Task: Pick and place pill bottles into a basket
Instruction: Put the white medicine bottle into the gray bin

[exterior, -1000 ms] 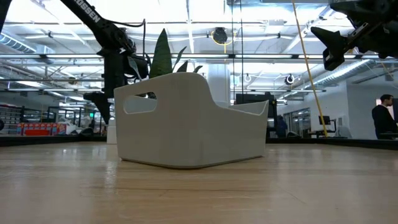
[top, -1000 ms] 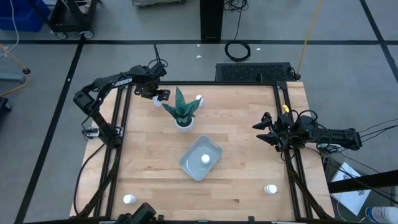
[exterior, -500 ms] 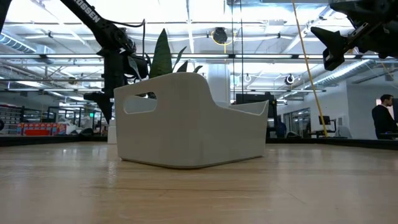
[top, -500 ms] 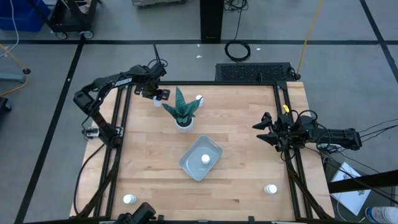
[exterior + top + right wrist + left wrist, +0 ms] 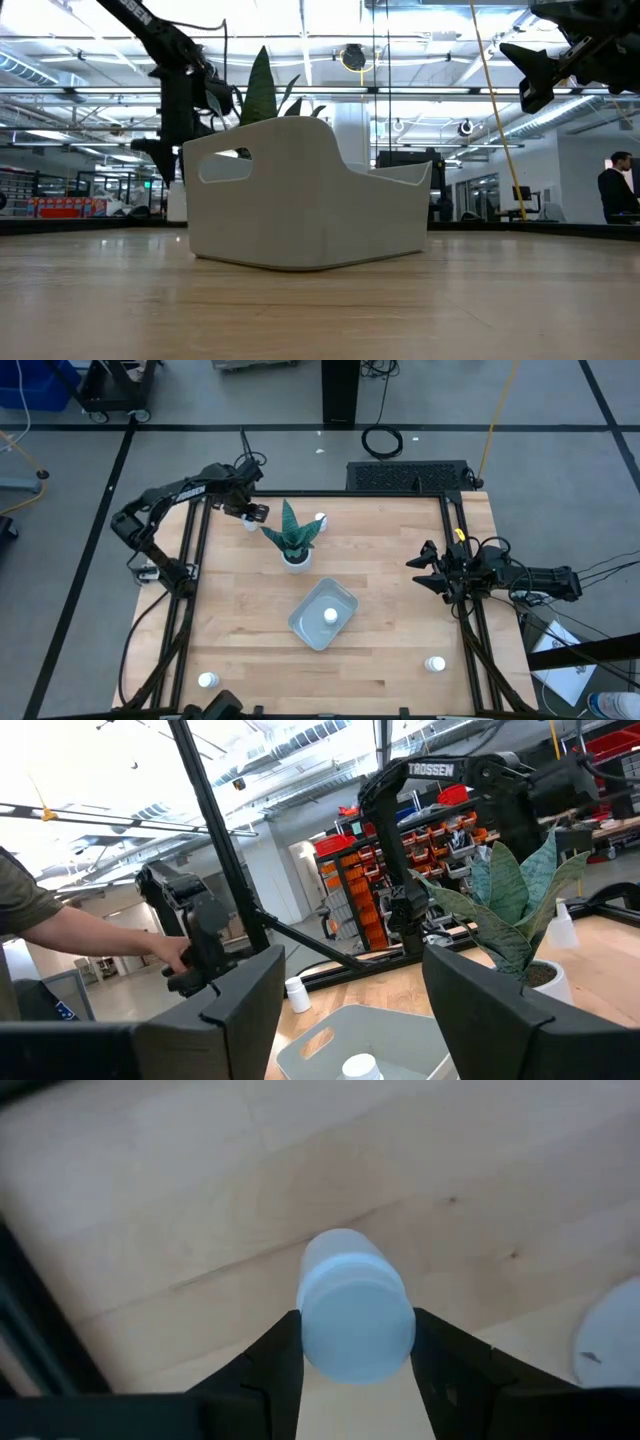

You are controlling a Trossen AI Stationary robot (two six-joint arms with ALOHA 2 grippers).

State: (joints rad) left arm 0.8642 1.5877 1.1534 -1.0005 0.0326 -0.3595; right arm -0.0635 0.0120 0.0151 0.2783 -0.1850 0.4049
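Note:
My left gripper (image 5: 249,513) is at the table's far left, beside the potted plant, shut on a white pill bottle (image 5: 352,1305), which also shows in the low view (image 5: 177,200). The pale blue-grey basket (image 5: 322,613) stands at mid-table with one bottle (image 5: 330,616) upright inside. One bottle (image 5: 321,518) stands on its base behind the plant, one (image 5: 434,663) at the near right and one (image 5: 207,680) at the near left. My right gripper (image 5: 424,569) is open and empty above the table's right side. My left gripper pinches the bottle's cap end (image 5: 310,1330) between its two fingers (image 5: 278,1365), one on each side. The fingers come from above, pointing down. The bottle hangs upright below them; its base shows a little above the table in the low view.
A potted plant in a white pot (image 5: 296,558) stands close to the right of my left gripper. Black frame rails (image 5: 190,560) run along the table's left and right edges. A person's hand (image 5: 70,935) shows beyond the table in the right wrist view.
My left gripper has gone up and a little toward the table's left edge with the bottle, which has been lifted off the table and stays upright.

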